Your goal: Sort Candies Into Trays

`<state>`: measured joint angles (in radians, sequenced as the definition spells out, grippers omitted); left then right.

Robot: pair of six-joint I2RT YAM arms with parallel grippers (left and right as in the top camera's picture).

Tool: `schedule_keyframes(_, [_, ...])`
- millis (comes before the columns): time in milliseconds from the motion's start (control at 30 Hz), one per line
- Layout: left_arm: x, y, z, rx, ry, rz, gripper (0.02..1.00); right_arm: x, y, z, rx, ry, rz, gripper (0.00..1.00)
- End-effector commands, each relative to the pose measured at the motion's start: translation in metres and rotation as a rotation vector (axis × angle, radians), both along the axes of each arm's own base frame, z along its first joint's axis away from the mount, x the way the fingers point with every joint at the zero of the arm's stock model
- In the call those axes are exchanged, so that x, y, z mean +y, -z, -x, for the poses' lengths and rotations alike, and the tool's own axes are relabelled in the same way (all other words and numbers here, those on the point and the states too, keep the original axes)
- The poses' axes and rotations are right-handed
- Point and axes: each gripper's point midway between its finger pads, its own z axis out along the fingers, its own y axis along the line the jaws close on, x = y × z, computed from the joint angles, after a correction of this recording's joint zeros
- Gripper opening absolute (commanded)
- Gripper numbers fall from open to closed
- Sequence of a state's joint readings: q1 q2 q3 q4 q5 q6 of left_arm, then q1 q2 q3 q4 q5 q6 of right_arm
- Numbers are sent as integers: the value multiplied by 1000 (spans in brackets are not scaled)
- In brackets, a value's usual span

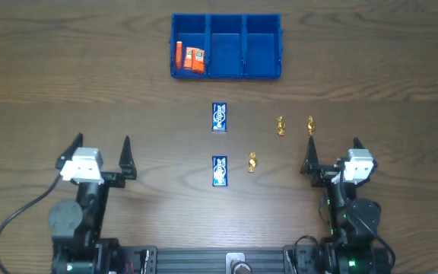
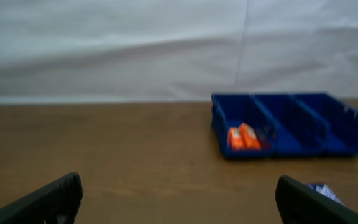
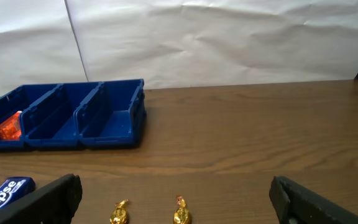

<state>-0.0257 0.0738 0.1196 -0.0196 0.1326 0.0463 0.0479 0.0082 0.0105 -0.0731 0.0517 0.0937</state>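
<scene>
At the left, the left claw (image 1: 102, 141) hangs over bare bench (image 1: 36, 91), its fingers spread and holding nothing. Farther up the bench sits the blue tray (image 1: 226, 74), with three orange candies (image 1: 190, 58) in its left compartment and its middle and right compartments empty. Below the tray, near the middle, lie the far blue packet (image 1: 219, 117) and the near blue packet (image 1: 219, 170), well apart. These look flat, light and fairly stiff, so a pinch across the narrow width should hold. To their right, the first gold candy (image 1: 252, 161) lies just beside the near packet, and the second gold candy (image 1: 280, 125) and third gold candy (image 1: 309, 125) lie farther up. These are likely small, light and slick in foil, best gripped across the body rather than the twisted ends. At the right, the right claw (image 1: 333, 144) is also spread and empty, near the third candy.
</scene>
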Motion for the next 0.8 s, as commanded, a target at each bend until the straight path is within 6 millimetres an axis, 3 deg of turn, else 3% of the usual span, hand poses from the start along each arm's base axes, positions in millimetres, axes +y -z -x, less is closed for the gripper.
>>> schedule_keyframes(33, [-1,45,-2,63,9,-11,998,0,1,0,0,0,13,998])
schedule_keyframes(67, [1,54,0,101,0,-17,998,0,1,0,0,0,13,998])
schedule_keyframes(800, [3,52,0,91,-11,-17,998,0,1,0,0,0,13,998])
